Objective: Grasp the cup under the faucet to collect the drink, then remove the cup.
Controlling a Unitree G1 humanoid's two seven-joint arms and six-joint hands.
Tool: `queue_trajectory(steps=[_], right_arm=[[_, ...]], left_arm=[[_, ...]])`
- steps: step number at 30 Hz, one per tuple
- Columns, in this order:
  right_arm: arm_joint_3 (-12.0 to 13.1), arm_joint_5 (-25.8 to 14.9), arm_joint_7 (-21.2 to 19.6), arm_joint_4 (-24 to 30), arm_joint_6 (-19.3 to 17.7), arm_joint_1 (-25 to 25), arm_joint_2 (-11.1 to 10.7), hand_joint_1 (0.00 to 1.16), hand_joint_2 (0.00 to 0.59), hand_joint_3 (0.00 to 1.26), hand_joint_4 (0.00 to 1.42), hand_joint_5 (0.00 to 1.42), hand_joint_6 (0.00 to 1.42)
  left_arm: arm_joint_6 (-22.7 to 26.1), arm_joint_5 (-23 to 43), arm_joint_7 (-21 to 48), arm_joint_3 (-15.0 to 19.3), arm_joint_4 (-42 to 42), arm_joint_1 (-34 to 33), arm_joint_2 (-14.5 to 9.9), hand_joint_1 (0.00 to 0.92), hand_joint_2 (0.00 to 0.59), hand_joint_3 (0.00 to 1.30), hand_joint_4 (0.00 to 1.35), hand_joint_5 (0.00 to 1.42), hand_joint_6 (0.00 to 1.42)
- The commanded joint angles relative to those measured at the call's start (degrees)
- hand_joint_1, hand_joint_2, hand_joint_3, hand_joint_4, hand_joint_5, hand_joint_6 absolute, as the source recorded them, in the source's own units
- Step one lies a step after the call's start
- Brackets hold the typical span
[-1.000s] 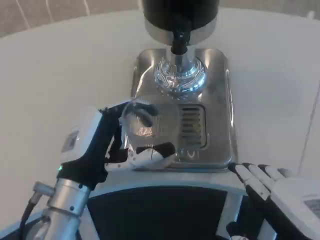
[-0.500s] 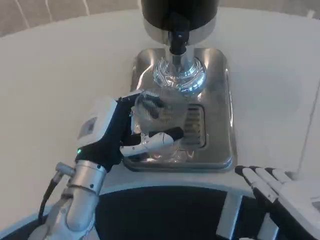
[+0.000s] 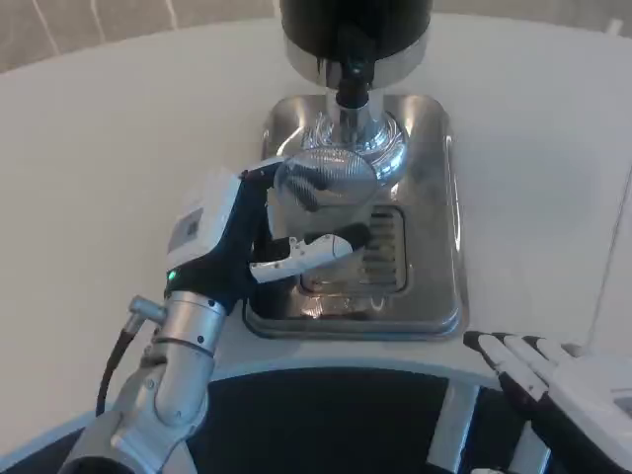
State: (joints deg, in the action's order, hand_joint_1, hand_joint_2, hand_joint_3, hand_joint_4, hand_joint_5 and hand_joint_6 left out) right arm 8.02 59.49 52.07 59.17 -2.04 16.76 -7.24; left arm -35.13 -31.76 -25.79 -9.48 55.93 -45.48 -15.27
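clear cup held in left robot hand — below faucet

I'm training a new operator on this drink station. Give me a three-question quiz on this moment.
1. True or false: the left hand holds the clear cup.
2. The cup is above which thing? A) bare table B) metal drip tray C) robot's right hand
3. Fill in: the right hand rests at the table's near ____.

Key: 1 true; 2 B; 3 edge.
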Motion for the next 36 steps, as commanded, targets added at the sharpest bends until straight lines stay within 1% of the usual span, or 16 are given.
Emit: queue_trajectory(steps=[1,2,3,4,5,6,9,10,13,19,23,28,34,36], right_arm=[[-0.17,-0.12,0.3,0.83,0.26,0.4,-0.1,0.24,0.492,0.0,0.0,0.0,0.0],[-0.16,-0.14,0.27,0.83,0.24,0.45,-0.09,0.24,0.492,0.0,0.0,0.0,0.0],[-0.16,-0.16,0.25,0.83,0.21,0.51,-0.04,0.24,0.492,0.0,0.0,0.0,0.0],[-0.23,-0.09,0.24,0.83,0.12,0.56,0.06,0.24,0.492,0.0,0.0,0.0,0.0],[-0.31,0.0,0.26,0.83,0.07,0.61,0.16,0.24,0.492,0.0,0.0,0.0,0.0],[-0.36,0.06,0.28,0.83,0.04,0.63,0.23,0.24,0.492,0.0,0.0,0.0,0.0],[-0.91,0.6,0.5,0.83,0.4,0.38,0.27,0.24,0.491,0.0,0.0,0.0,0.0],[-1.14,0.82,0.62,0.83,0.6,0.2,0.26,0.24,0.49,0.0,0.0,0.0,0.0],[-1.63,1.27,0.91,0.83,1.09,-0.26,0.15,0.24,0.487,0.0,0.0,0.0,0.0],[-2.71,2.07,1.46,0.83,2.35,-1.12,-0.47,0.25,0.485,0.0,0.0,0.0,0.0],[-3.26,2.35,1.6,0.83,2.99,-1.42,-0.77,0.25,0.485,0.0,0.0,0.0,0.0],[-3.83,2.59,1.36,0.83,3.54,-1.6,-0.89,0.25,0.485,0.0,0.0,0.0,0.0],[-4.58,2.86,0.98,0.82,4.06,-1.53,-0.93,0.25,0.484,0.0,0.0,0.0,0.0],[-5.0,2.96,0.72,0.59,4.24,-1.6,-0.96,0.26,0.484,0.0,0.0,0.0,0.0]], left_arm=[[-0.28,1.03,-0.79,-0.59,1.65,-1.61,0.24,0.455,0.0,0.81,0.98,1.17,1.01],[-0.32,1.05,-0.77,-0.7,1.86,-1.8,0.24,0.444,0.001,0.78,0.93,1.13,0.98],[-0.34,1.04,-0.76,-0.82,2.06,-1.98,0.21,0.426,0.007,0.74,0.84,1.06,0.95],[-0.23,0.95,-0.76,-0.96,2.2,-2.14,0.17,0.392,0.023,0.68,0.75,0.98,0.9],[-0.14,0.84,-0.73,-1.09,2.3,-2.28,0.1,0.34,0.04,0.58,0.61,0.86,0.84],[0.0,0.6,-0.87,-1.28,2.36,-2.38,0.0,0.299,0.039,0.53,0.55,0.78,0.8],[0.64,0.11,-1.21,-1.67,2.5,-2.58,-0.29,0.249,0.036,0.42,0.39,0.59,0.66],[0.86,0.1,-1.12,-1.74,2.57,-2.65,-0.39,0.236,0.036,0.38,0.32,0.51,0.59],[1.39,-0.04,-1.05,-2.0,2.58,-2.83,-0.72,0.215,0.036,0.26,0.22,0.41,0.48],[1.68,-0.24,-1.67,-2.63,1.72,-2.99,-1.45,0.178,0.027,0.1,0.06,0.26,0.35],[2.29,-0.38,-1.98,-3.0,1.19,-3.09,-1.65,0.167,0.023,0.06,0.0,0.2,0.3],[1.96,0.32,-1.39,-2.83,0.18,-2.65,-2.18,0.154,0.023,0.01,0.0,0.16,0.26],[-0.32,2.44,-0.5,-1.63,-1.06,-1.21,-3.24,0.148,0.024,0.0,0.0,0.16,0.25],[-1.17,2.92,-0.19,-1.52,-1.91,-0.5,-4.05,0.144,0.023,0.0,0.0,0.16,0.25]])
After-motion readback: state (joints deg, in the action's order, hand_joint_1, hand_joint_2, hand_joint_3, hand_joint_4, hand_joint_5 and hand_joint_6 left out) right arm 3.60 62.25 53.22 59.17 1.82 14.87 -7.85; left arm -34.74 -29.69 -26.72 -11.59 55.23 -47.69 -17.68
